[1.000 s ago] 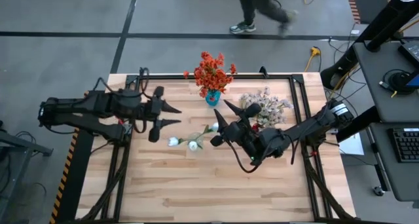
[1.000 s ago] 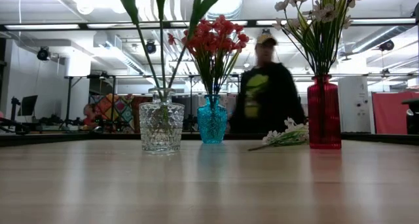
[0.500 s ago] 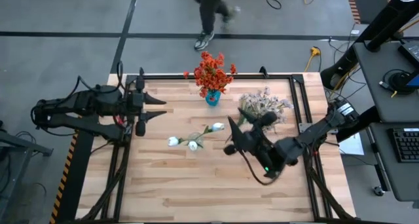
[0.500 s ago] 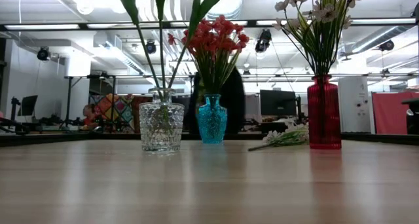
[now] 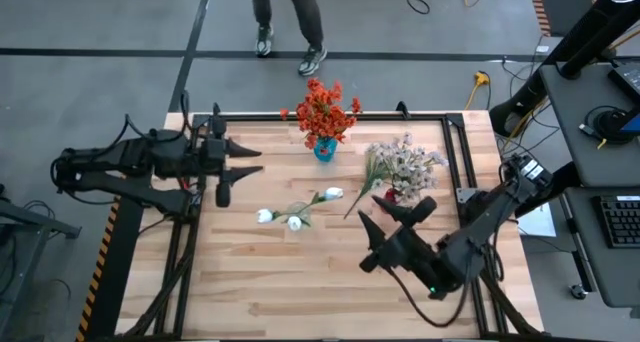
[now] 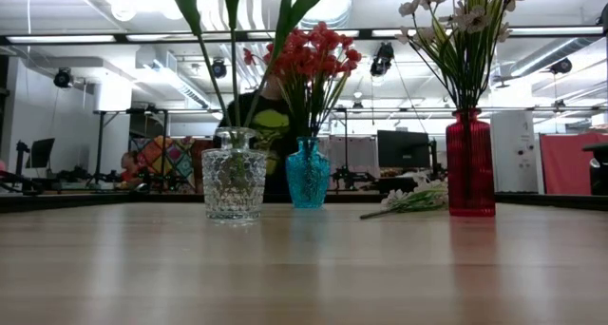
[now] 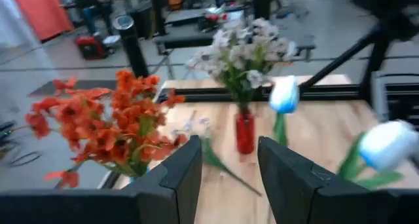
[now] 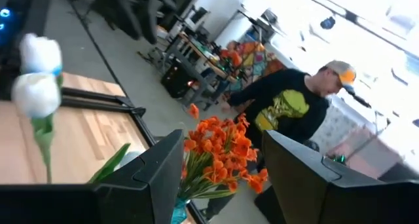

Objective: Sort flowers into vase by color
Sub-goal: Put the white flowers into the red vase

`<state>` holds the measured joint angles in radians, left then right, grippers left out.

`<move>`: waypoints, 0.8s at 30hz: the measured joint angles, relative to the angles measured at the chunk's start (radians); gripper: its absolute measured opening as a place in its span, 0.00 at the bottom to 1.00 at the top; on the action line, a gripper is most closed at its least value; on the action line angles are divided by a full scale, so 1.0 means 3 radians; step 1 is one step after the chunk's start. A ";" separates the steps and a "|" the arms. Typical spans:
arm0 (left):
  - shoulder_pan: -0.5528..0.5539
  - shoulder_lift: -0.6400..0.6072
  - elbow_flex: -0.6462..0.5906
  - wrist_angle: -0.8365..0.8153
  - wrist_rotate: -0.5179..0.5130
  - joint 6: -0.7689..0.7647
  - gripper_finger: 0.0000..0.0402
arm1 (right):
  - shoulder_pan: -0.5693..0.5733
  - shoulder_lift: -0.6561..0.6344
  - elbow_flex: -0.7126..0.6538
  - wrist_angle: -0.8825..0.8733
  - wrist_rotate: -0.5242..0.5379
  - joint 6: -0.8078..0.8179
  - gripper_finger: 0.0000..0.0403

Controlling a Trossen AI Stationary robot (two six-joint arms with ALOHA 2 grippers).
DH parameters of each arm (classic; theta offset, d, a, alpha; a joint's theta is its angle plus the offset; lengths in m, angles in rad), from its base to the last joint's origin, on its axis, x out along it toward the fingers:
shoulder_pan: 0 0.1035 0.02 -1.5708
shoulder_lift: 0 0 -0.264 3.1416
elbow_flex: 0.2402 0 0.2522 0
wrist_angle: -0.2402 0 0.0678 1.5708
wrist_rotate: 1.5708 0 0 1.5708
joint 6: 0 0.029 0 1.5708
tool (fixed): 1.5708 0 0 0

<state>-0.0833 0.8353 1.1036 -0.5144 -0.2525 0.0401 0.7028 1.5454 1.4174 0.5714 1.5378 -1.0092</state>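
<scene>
We see the left gripper (image 5: 243, 169) parted, empty, at the table's (image 5: 300, 282) left edge; white tulips (image 5: 296, 214) stand just beyond it. Right gripper (image 5: 385, 227) parted, empty; a loose pink-white spray (image 5: 362, 195) lies close beside. Orange flowers (image 5: 322, 110) sit in the blue vase (image 5: 324, 148). A person (image 5: 288, 17) passes behind.

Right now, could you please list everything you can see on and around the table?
Orange-red flowers: one bunch, in the blue vase, table's far edge.
Pale pink-white flowers: one bunch, in the red vase, far right.
White tulip buds: three, green stems, in the clear glass vase, mid-table.
Loose pale spray: one, lying beside the red vase.
Person: one, dark clothes, beyond the far edge.
Left pincer: open, empty, left side.
Right pincer: open, empty, near right.
</scene>
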 joint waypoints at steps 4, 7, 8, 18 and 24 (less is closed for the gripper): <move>-0.0261 0.0226 0.0227 -0.0036 -0.0363 0.0000 0.32 | 0.0134 -0.0082 0.0000 -0.0279 -0.0006 0.0012 0.50; -0.0538 0.0397 0.0445 -0.0034 -0.0544 0.0041 0.31 | 0.0211 -0.0129 0.0000 -0.0453 -0.0093 -0.0011 0.50; -0.0651 0.0456 0.0518 -0.0039 -0.0674 0.0063 0.31 | 0.0231 -0.0139 0.0000 -0.0522 -0.0110 -0.0044 0.50; -0.1862 0.1091 0.1225 -0.0558 -0.2011 -0.0368 0.28 | 0.0449 -0.0370 -0.0051 -0.1068 -0.0152 0.0211 0.50; -0.2407 0.1509 0.1500 -0.0695 -0.2679 -0.0710 0.28 | 0.0745 -0.0576 -0.0122 -0.1205 -0.0149 0.0620 0.50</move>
<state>-0.8055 1.2880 1.5537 -0.7229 -1.0561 -0.1728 0.9263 1.3724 1.3808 0.2100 1.4933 -0.8232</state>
